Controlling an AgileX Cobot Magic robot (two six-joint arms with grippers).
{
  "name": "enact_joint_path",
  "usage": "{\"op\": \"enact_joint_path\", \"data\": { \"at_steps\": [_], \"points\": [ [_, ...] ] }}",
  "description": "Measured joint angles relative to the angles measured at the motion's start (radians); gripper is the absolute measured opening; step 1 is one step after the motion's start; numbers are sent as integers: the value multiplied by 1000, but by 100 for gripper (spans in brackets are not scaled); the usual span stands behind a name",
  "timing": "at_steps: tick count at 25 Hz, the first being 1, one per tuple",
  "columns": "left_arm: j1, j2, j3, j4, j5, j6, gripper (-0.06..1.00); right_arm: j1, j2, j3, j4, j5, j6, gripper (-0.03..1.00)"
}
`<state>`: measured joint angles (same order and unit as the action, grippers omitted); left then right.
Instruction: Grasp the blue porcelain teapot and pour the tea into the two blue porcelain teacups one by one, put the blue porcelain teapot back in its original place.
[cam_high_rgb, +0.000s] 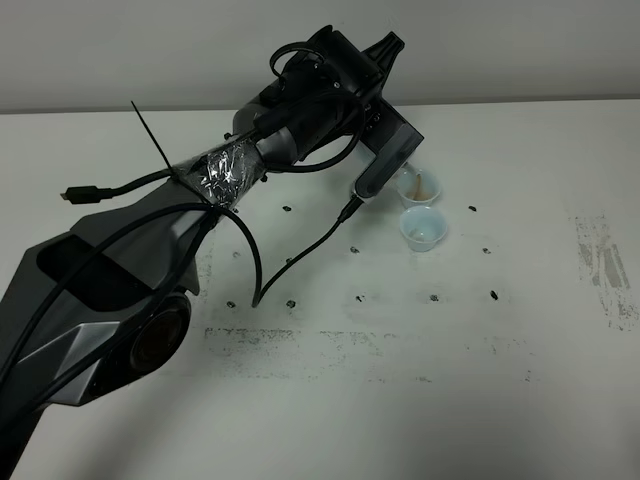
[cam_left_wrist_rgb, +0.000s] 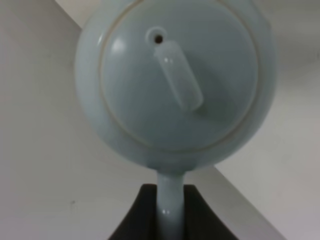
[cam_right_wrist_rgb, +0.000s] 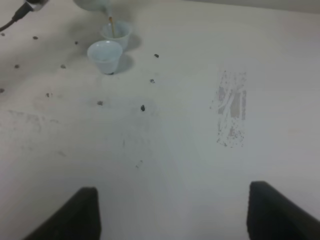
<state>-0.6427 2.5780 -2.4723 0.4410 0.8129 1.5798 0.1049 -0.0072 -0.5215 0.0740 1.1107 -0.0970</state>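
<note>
Okay, on the overhead view the left arm (cam_high_rgb: 230, 170) ran from the lower left of the frame up to the upper middle, and its bulk hid most of the pot there. The left wrist camera gave me far more: the blue porcelain teapot (cam_left_wrist_rgb: 175, 85) filled the upper middle of the picture. Its lid (cam_left_wrist_rgb: 150, 100) faced the lens, with the knob and vent hole plain to see. The left fingers (cam_left_wrist_rgb: 140, 220) were clamped together on the loop handle (cam_left_wrist_rgb: 170, 205), with dark pad on either side of it. The pot was up off the table (cam_high_rgb: 520, 400).

On the right wrist camera I caught the pot's lower edge just above the farther teacup (cam_right_wrist_rgb: 116, 32). A thin reddish-brown thread of tea (cam_right_wrist_rgb: 111, 24) was dropping from the spout into that cup. The nearer teacup (cam_right_wrist_rgb: 105, 55) stood upright just beside it, and I couldn't tell whether it held anything. In the overhead frame both cups sat right of centre in the upper half, just beside the left wrist.

The right fingers (cam_right_wrist_rgb: 75, 215) hung wide apart, gripping nothing, well away from the cups. Below them was table with a scuffed patch (cam_right_wrist_rgb: 231, 110) and scattered dark specks (cam_right_wrist_rgb: 143, 107).
</note>
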Motion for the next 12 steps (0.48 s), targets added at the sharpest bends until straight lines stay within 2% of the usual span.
{"op": "enact_joint_path", "data": {
  "at_steps": [12],
  "points": [
    [-2, 0, 0, 47, 17, 5, 6, 0, 0, 0, 0, 0, 0, 59]
  ]
}}
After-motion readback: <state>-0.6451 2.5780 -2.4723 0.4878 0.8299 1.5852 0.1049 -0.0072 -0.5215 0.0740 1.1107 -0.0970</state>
